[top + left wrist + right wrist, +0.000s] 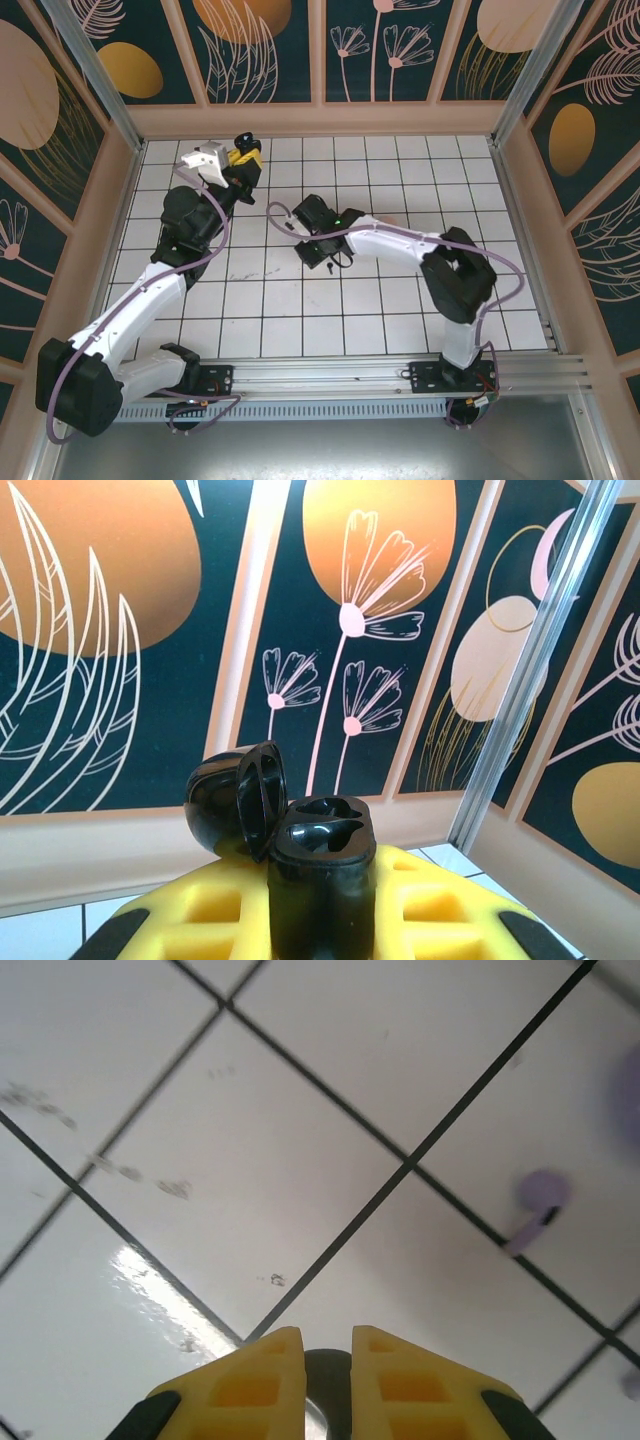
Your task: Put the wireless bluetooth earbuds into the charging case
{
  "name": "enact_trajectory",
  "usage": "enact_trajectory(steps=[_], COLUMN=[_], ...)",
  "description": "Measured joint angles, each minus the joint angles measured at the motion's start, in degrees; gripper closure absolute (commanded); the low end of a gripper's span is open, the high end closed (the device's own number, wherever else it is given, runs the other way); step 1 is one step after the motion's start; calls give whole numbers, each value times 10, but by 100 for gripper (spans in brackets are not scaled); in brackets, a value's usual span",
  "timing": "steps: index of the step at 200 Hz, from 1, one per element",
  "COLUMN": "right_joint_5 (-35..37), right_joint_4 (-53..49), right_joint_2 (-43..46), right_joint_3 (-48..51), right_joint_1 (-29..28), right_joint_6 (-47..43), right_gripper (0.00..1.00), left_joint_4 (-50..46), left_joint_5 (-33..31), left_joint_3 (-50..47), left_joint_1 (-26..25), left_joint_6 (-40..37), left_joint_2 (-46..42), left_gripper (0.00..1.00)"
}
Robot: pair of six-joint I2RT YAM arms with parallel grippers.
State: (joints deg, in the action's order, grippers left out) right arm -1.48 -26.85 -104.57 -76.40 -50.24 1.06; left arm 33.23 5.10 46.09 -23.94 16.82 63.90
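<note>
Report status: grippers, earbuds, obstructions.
Left gripper shut on open black case, wells empty. Right gripper nearly closed, nothing between. Lilac earbud loose on tile.

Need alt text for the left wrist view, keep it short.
A black earbud case stands upright in the left pincer, its lid hinged open to the left and both wells empty. Behind it are dark wall panels with orange ovals and pale flower drawings.
</note>
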Motion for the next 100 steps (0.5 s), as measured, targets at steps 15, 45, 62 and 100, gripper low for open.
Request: enact_trajectory(steps=[15, 45, 62, 100], right_joint_5=[6, 25, 37, 61], right_joint_4=[6, 14, 19, 33], right_joint_2=[43, 125, 166, 242], right_joint_3=[9, 13, 13, 0], right_joint_1=[3, 17, 24, 30], right_joint_6=[12, 28, 38, 43], right_gripper=[86, 86, 86, 86], left_joint_4=[0, 0, 1, 44], left_joint_5=[7, 32, 51, 120], left_joint_3=[-2, -10, -14, -53], left_joint_1=[0, 0, 0, 0], left_joint_6=[0, -6, -16, -58], left_joint_2=[0, 0, 0, 0], left_gripper=[100, 100, 100, 100])
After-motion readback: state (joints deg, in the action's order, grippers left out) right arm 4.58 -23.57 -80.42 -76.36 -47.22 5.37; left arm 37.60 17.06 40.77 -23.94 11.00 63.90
